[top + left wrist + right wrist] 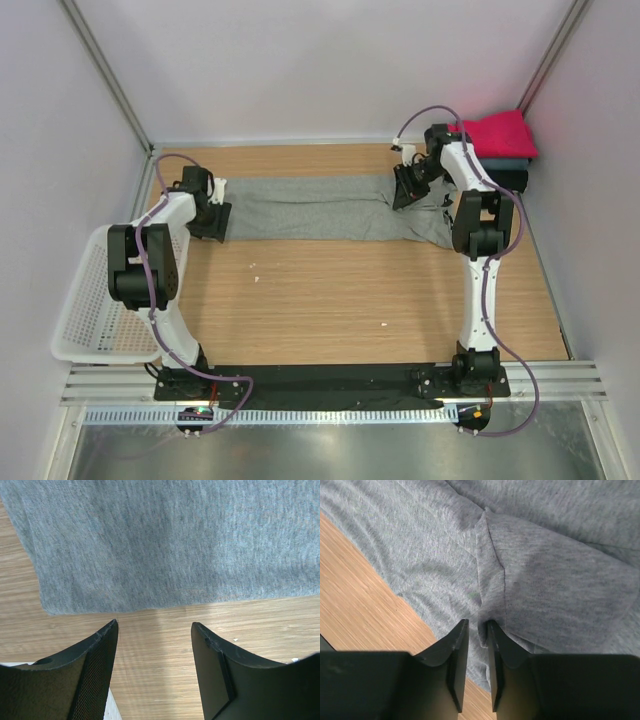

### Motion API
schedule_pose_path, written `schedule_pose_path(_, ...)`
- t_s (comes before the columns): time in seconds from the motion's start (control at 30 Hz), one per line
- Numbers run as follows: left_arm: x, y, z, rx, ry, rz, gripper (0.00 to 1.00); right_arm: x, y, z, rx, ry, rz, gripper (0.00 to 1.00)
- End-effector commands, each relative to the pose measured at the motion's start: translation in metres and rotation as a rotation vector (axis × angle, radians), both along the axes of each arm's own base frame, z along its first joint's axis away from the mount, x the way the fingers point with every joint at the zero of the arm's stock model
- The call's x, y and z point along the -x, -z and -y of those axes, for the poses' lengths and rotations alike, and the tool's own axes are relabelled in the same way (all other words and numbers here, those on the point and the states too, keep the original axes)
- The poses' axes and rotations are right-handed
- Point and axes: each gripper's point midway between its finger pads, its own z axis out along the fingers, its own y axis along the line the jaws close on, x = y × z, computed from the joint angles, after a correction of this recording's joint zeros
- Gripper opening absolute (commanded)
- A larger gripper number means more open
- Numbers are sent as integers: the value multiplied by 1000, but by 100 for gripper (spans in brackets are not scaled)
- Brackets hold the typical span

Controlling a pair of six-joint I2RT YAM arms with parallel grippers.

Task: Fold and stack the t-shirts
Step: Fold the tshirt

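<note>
- My right end effector has its two black fingers drawn almost together, pinching a raised seam fold of the heather-grey cotton t-shirt near its right end.
- My left end effector stands apart, its matte black fingers over bare wood just short of the shirt's straight near edge, not touching the cloth.
- The grey shirt is soft, flecked knit, spread as a long flat band across the far part of the pale wood-grain counter, rumpled at the right end.
- In the far right corner lies a folded stack: a magenta-red t-shirt on top, a slate-blue t-shirt under it, and a black t-shirt lowest.
- A white plastic mesh basket sits at the counter's left edge.
</note>
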Motion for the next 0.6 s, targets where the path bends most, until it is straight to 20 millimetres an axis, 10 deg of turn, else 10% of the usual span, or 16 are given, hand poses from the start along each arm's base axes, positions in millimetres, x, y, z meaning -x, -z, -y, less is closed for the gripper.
schedule_pose_path(0.0,-2,0,2,5,5,7,62,-1,-7,-2,12,-13,13,26)
schedule_pose_path(0.23,-2,-2,3,7,4,10,62,-15,-19,5,72,7,95,6)
schedule_pose_path(0.57,-1,0,3,8,5,5,62,-65,-52,-2,210,15,350,3)
